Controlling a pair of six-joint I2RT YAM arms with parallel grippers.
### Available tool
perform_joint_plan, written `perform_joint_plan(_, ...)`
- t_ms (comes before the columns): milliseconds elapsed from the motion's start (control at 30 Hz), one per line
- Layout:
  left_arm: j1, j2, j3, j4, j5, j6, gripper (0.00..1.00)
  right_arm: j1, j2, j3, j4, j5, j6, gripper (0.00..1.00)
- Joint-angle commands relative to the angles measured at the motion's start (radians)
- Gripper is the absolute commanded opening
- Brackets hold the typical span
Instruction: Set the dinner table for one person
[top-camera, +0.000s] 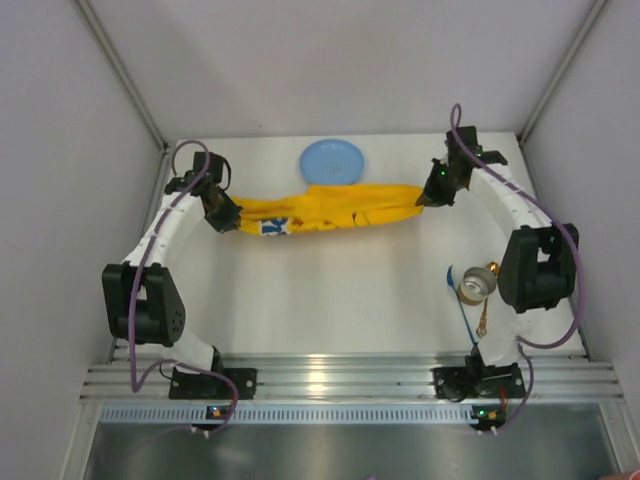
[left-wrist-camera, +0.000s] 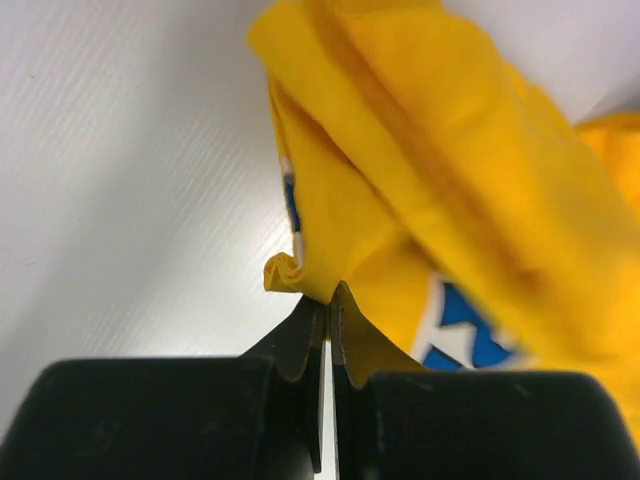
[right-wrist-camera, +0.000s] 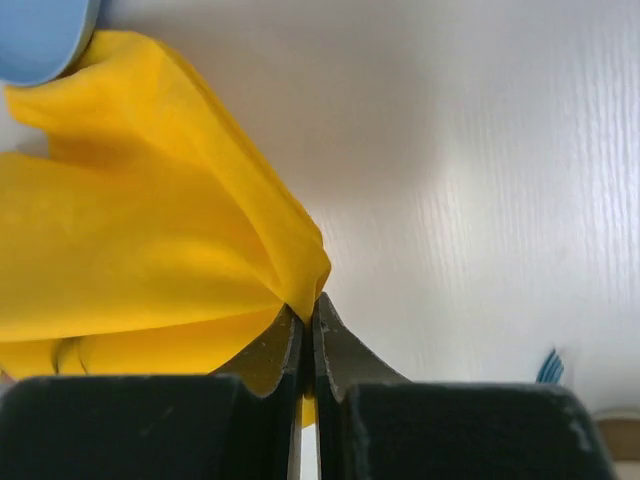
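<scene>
On the dinner table, blue plate borders yellow cloth.

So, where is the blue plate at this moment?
In the top view, the blue plate lies at the far middle of the dinner table, just behind the stretched yellow cloth.

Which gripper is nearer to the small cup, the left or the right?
Right. The right gripper, shut on the yellow cloth, is a little beyond the cup; the left gripper grips the cloth's other end, far to the cup's left.
</scene>
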Motion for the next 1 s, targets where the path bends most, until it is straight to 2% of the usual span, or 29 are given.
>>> perform_joint_plan(0, 0.012, -0.122, 0.019, -0.147, -0.08, -0.016, 0.0, -0.033, -0.131, -0.031, -0.165, 0.103, 0.0, 0.0)
perform_joint_plan(67, 0.009, -0.21, -0.055, -0.141, -0.054, -0.047, 0.0, -0.027, -0.224, -0.16, -0.16, 0.08, 0.02, 0.0)
perform_joint_plan(133, 0.003, -0.317, -0.208, -0.12, -0.022, -0.088, 0.0, -0.006, -0.313, -0.264, -0.125, 0.042, 0.05, 0.0)
perform_joint_plan(167, -0.001, -0.351, -0.263, -0.094, -0.008, -0.099, 0.0, 0.025, -0.336, -0.362, -0.113, 0.034, 0.06, 0.0)
perform_joint_plan(200, -0.003, -0.384, -0.368, -0.084, 0.008, -0.113, 0.0, 0.045, -0.355, -0.405, -0.095, 0.034, 0.067, 0.0)
perform_joint_plan(300, -0.003, -0.477, -0.519, -0.078, 0.006, -0.11, 0.0, 0.124, -0.404, -0.539, -0.07, 0.034, 0.092, 0.0)
perform_joint_plan(433, -0.003, -0.543, -0.583, -0.135, -0.022, -0.111, 0.0, 0.19, -0.462, -0.628, -0.076, 0.037, 0.112, 0.0)
perform_joint_plan(633, -0.003, -0.559, -0.547, -0.198, -0.068, -0.119, 0.01, 0.282, -0.519, -0.682, -0.117, 0.0, 0.136, 0.0)
perform_joint_plan(667, -0.003, -0.551, -0.531, -0.212, -0.082, -0.121, 0.06, 0.304, -0.521, -0.69, -0.117, -0.01, 0.141, 0.0)
perform_joint_plan(700, -0.003, -0.544, -0.52, -0.231, -0.09, -0.122, 0.21, 0.315, -0.524, -0.694, -0.129, -0.026, 0.142, 0.0)
perform_joint_plan(733, -0.001, -0.534, -0.509, -0.26, -0.093, -0.121, 0.37, 0.344, -0.537, -0.699, -0.139, -0.043, 0.144, 0.16)
perform_joint_plan(767, -0.003, -0.531, -0.48, -0.276, -0.094, -0.119, 0.53, 0.359, -0.545, -0.694, -0.151, -0.046, 0.144, 0.4)
perform_joint_plan(800, -0.003, -0.537, -0.465, -0.287, -0.094, -0.118, 0.82, 0.373, -0.569, -0.688, -0.194, -0.032, 0.141, 0.75)
perform_joint_plan(833, -0.003, -0.544, -0.446, -0.311, -0.097, -0.118, 0.94, 0.387, -0.585, -0.661, -0.218, -0.014, 0.138, 0.88)
perform_joint_plan(867, -0.001, -0.55, -0.405, -0.32, -0.103, -0.119, 0.96, 0.391, -0.602, -0.642, -0.246, 0.006, 0.135, 0.99)
perform_joint_plan(967, -0.003, -0.567, -0.321, -0.336, -0.116, -0.115, 0.98, 0.39, -0.649, -0.523, -0.335, 0.113, 0.118, 1.0)
